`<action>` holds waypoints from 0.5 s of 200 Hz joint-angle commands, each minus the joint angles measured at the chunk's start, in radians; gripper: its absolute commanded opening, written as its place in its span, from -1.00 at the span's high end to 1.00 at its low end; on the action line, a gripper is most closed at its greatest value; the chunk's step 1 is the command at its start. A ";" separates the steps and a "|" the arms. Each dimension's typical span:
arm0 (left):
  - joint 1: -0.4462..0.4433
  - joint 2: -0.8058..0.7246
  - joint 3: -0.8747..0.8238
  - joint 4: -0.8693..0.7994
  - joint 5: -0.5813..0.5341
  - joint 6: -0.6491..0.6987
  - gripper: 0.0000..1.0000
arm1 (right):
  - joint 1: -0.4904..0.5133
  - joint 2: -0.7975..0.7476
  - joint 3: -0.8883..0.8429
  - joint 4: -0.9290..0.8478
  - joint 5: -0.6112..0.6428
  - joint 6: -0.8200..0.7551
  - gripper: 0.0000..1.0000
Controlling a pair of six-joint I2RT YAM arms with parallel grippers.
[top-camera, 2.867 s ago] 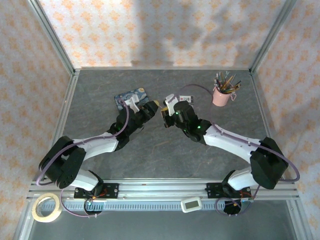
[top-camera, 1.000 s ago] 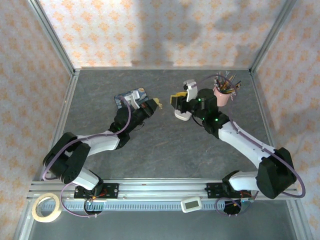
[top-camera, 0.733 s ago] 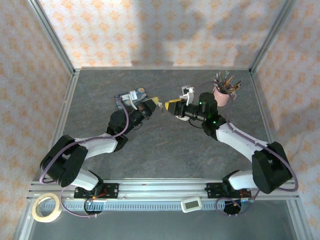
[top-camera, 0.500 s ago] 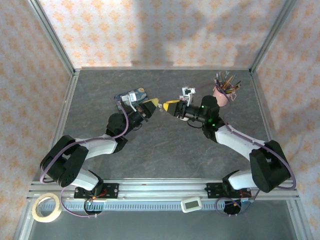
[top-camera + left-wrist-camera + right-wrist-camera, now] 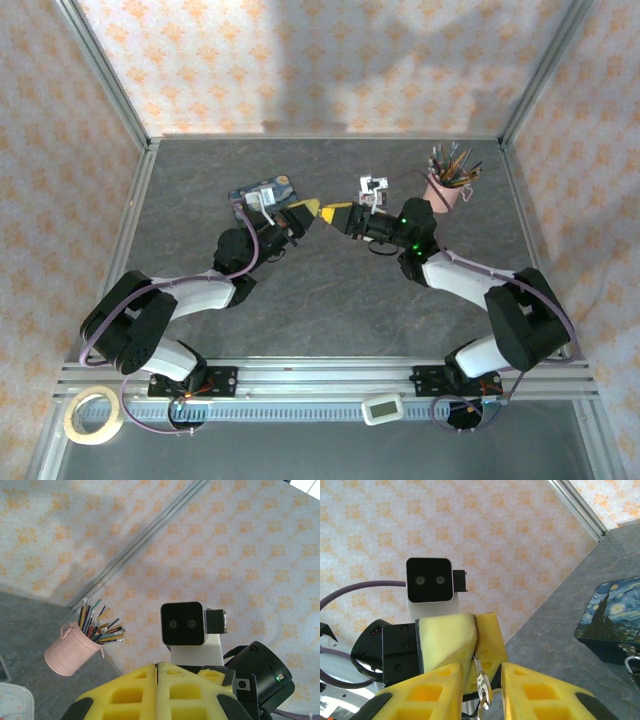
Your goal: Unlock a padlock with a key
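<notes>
Grey stone-look table (image 5: 330, 310) inside a papered enclosure, both arms reaching to its middle.
Nearest, a metal rail (image 5: 300, 383) carries the two arm bases, with a tape roll (image 5: 68, 415) at its left end and a small white device (image 5: 382, 408) by the right base. At mid-table the left gripper (image 5: 312, 209) has its yellow pads pinched on the key (image 5: 481, 680). The right gripper (image 5: 333, 214) faces it with fingers spread to either side of that key, a gap showing on each side. Behind, the left wrist partly covers a blue painted tin (image 5: 256, 192). The padlock (image 5: 627, 652) lies just beside the tin, cut by the picture's edge. Farther right stands a pink cup (image 5: 439, 194) of pencils. Orange-patterned wallpaper (image 5: 300, 60) and aluminium posts (image 5: 105, 75) close the room.
</notes>
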 commanded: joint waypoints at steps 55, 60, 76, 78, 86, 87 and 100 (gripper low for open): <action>-0.016 -0.022 -0.017 0.106 -0.032 0.019 1.00 | 0.018 0.031 -0.015 0.116 -0.017 0.037 0.92; -0.017 -0.022 -0.018 0.106 -0.036 0.019 1.00 | 0.017 0.032 -0.015 0.116 -0.017 0.038 1.00; -0.017 -0.027 -0.025 0.108 -0.050 0.012 1.00 | 0.016 0.030 -0.025 0.129 -0.008 0.040 1.00; -0.017 -0.027 -0.027 0.109 -0.053 0.010 1.00 | 0.016 0.030 -0.026 0.131 -0.007 0.040 1.00; -0.016 -0.031 -0.036 0.118 -0.070 -0.001 0.85 | 0.016 0.028 -0.029 0.129 0.000 0.036 1.00; -0.016 -0.032 -0.038 0.119 -0.072 -0.002 0.79 | 0.016 0.028 -0.030 0.130 0.000 0.036 1.00; -0.007 -0.048 -0.064 0.133 -0.114 -0.027 -0.01 | 0.016 0.022 -0.031 0.106 0.008 0.015 1.00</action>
